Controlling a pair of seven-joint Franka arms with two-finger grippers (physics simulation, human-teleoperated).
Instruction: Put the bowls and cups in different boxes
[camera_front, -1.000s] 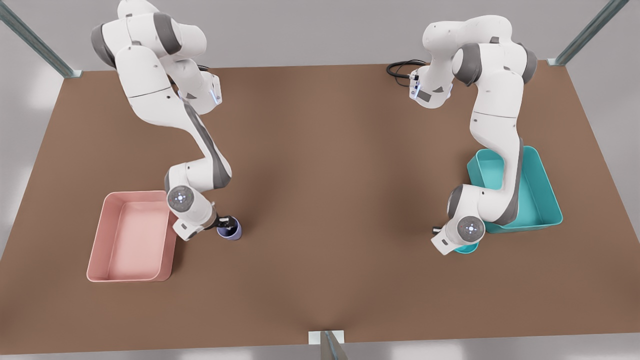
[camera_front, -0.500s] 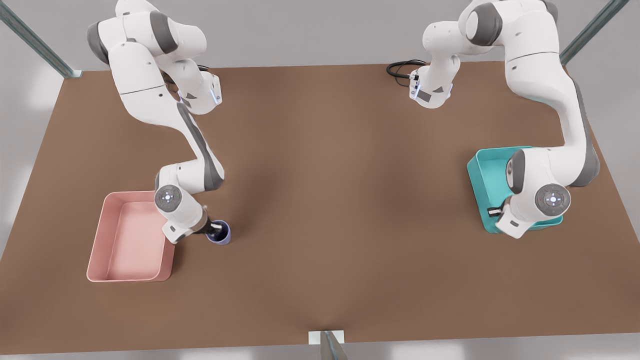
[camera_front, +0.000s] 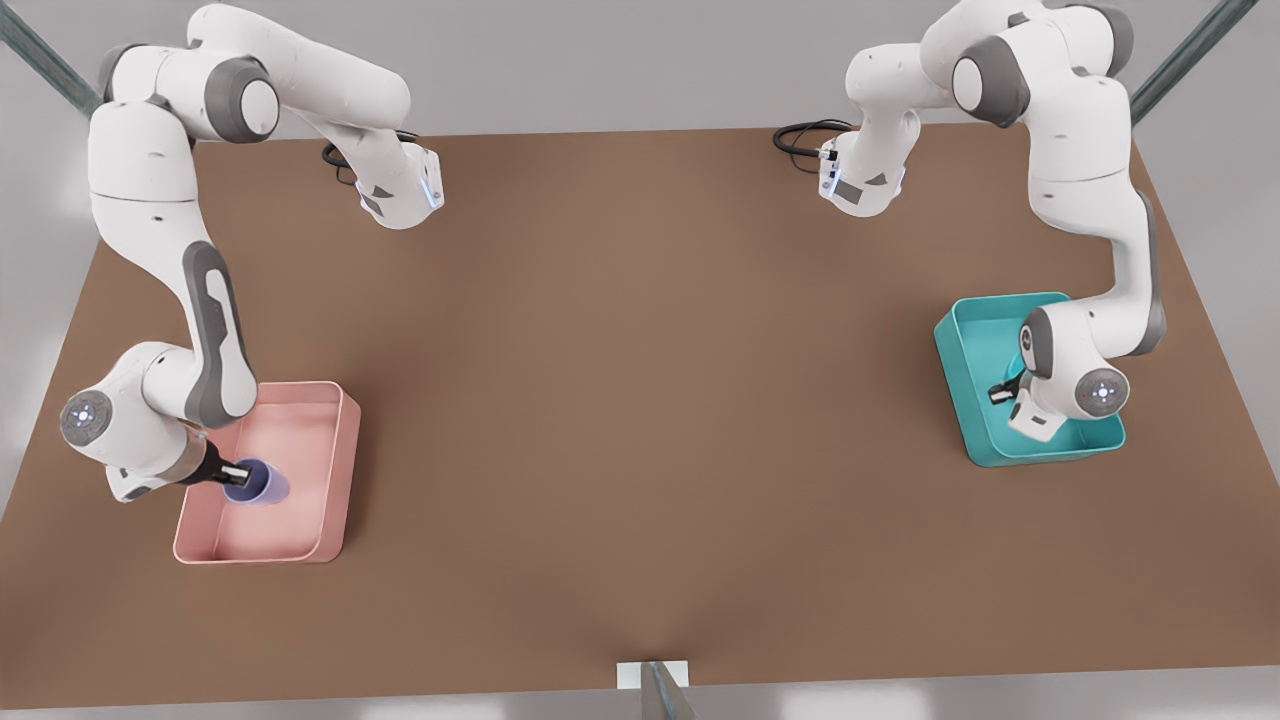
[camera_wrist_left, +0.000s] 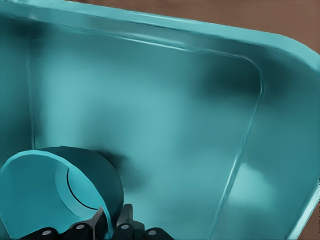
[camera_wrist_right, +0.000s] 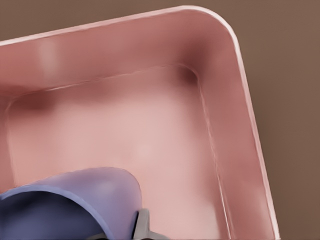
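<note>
The lavender cup (camera_front: 262, 484) hangs tilted over the inside of the pale pink box (camera_front: 347, 470) at the front view's left, its rim pinched by my right gripper (camera_front: 238, 472), which is shut on it. From the right wrist the cup (camera_wrist_right: 75, 202) lies over the pink box floor (camera_wrist_right: 150, 135). At the front view's right my left gripper (camera_front: 1003, 390) reaches into the teal box (camera_front: 958, 385). It is shut on the rim of the teal bowl (camera_wrist_left: 47, 192), which is held tipped just above the box floor (camera_wrist_left: 165, 110); one finger (camera_wrist_left: 102, 225) grips the bowl's wall.
A black cable (camera_front: 800, 135) coils at the table's back edge by the base of the arm at the front view's right. The brown table (camera_front: 640, 400) stretches wide between the two boxes. Metal frame posts stand at the corners.
My right gripper carried the cup from the table beside the pink box to over its inside. My left gripper brought the bowl from in front of the teal box into it.
</note>
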